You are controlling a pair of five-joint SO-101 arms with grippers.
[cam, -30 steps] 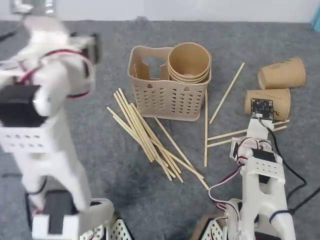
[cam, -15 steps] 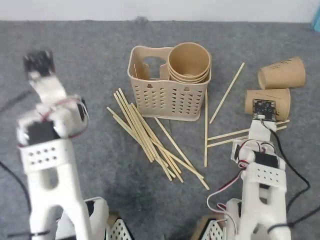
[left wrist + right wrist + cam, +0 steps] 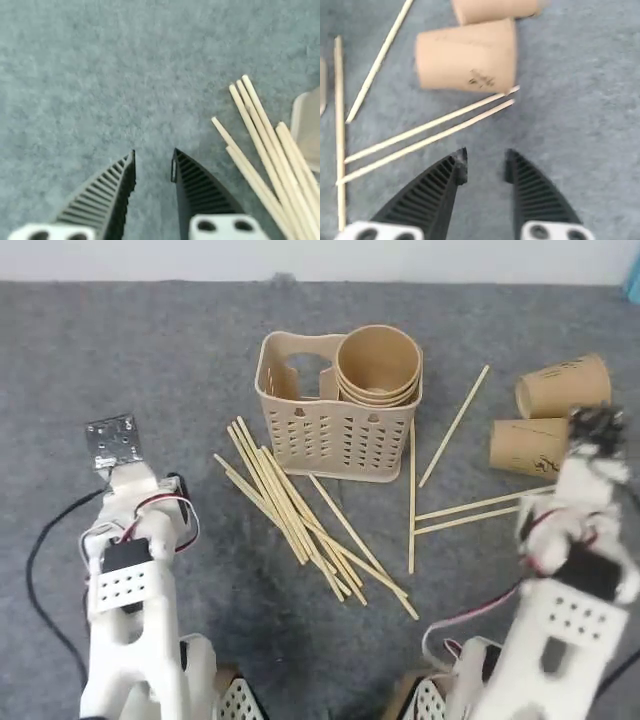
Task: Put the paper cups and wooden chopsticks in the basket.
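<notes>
A tan basket [image 3: 335, 430] stands at the table's middle with stacked paper cups [image 3: 378, 365] in its right half. Two more paper cups lie on their sides at the right, one [image 3: 563, 385] farther back and one [image 3: 525, 447] nearer. Several wooden chopsticks [image 3: 295, 515] are piled in front of the basket, and others [image 3: 470, 512] are scattered to its right. My left gripper [image 3: 153, 160] hangs open over bare carpet, beside the ends of the piled chopsticks [image 3: 260, 150]. My right gripper [image 3: 486, 160] is open and empty, just short of two chopsticks [image 3: 430, 132] and the nearer cup [image 3: 467, 55].
Grey carpet [image 3: 200, 360] covers the table. The left arm [image 3: 125, 560] stands at the front left and the right arm [image 3: 570, 580] at the front right. The basket's corner [image 3: 307, 130] shows past the chopsticks in the left wrist view.
The left arm swung down from a raised pose to hang low over the carpet left of the chopstick pile. The right arm shifted right, uncovering the nearer cup.
</notes>
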